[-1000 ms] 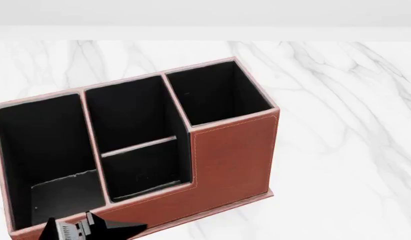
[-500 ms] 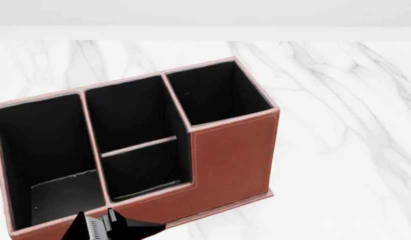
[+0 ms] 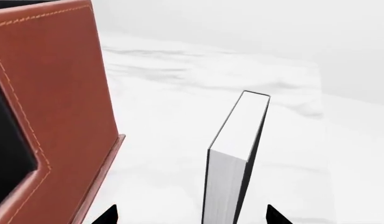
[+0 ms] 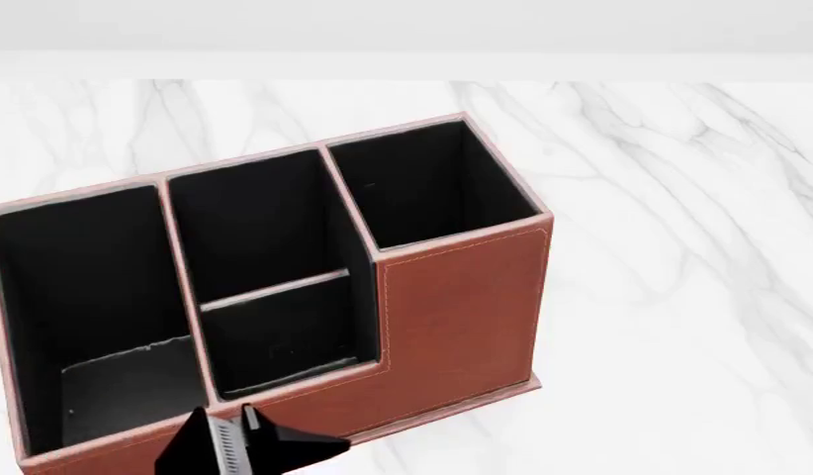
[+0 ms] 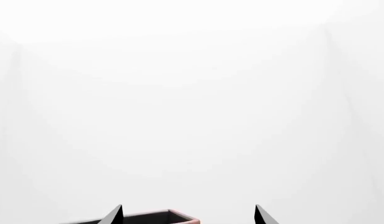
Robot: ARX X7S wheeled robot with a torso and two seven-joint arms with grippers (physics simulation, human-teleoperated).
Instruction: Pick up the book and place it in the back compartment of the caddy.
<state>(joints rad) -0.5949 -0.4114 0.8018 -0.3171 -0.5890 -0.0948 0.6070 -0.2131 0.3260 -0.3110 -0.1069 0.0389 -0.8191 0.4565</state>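
Book (image 3: 232,158), small black-covered hardback w/ white page edges, standing on edge in left wrist view, just beside caddy (image 3: 55,107) outer wall, apart from it. Likely stiff, light-to-moderate weight, smooth covers prob. slippery; best taken across the two flat covers, mid-height. Sits between left end effector (image 3: 188,215) tips, which stand apart either side w/ gaps showing, not clamped. In head view, left end effector (image 4: 241,445) low at front of caddy (image 4: 460,307), below back compartment (image 4: 288,341); book itself hard to make out there. Right end effector (image 5: 187,214) tips apart, holding nothing, above caddy rim. White marble tabletop (image 4: 671,297) underneath.
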